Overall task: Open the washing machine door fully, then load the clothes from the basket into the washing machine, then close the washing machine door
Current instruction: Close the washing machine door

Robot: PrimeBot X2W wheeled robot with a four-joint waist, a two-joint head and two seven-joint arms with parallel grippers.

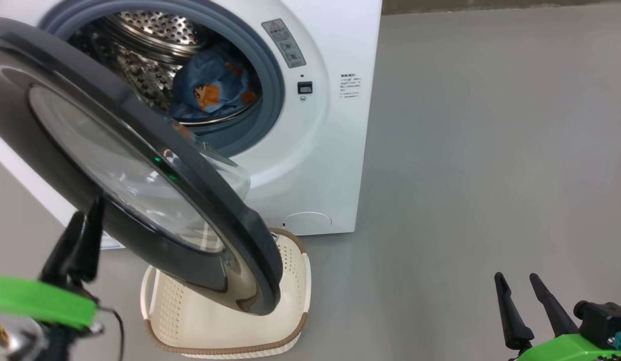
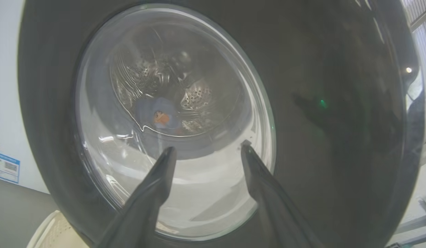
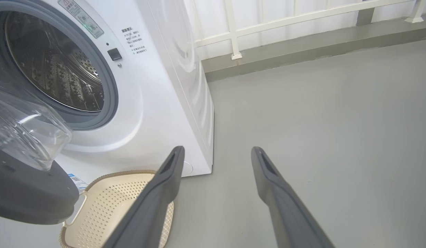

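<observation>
Standing ajar, the washing machine door (image 1: 190,165) hangs partway across the mouth of the washing machine (image 1: 330,150), glossy black rim toward the head camera, clear glass bowl bulging back toward the drum (image 1: 155,30).

Clothes (image 1: 210,87): light blue bundle with orange-brown figures, lying inside the drum at its lower front, behind the grey-blue gasket (image 1: 270,65). The left wrist view shows the same bundle through the door glass (image 2: 161,115).

Basket (image 1: 230,346): on the grey floor (image 1: 491,150) just in front of the machine, partly under the lower edge of the door. Its perforated cream bottom shows bare in the right wrist view (image 3: 106,206).

Left gripper (image 1: 87,213): low at the left, at the outer face of the door. In its own wrist view the gripper (image 2: 208,148) is released, fingers spread apart and grasping nothing, tips right up at the lower part of the glass of the door (image 2: 319,103). Cannot tell whether the tips touch the glass. A blue label (image 2: 4,167) sits on the white panel at that view's left edge.

Right gripper (image 1: 516,277): low at the right, well apart from machine and basket, above bare floor. Released too, its gripper (image 3: 217,148) wide and holding nothing. Its view takes in the machine front (image 3: 158,103), the door's underside (image 3: 27,196) and a white railing (image 3: 233,27) behind.
</observation>
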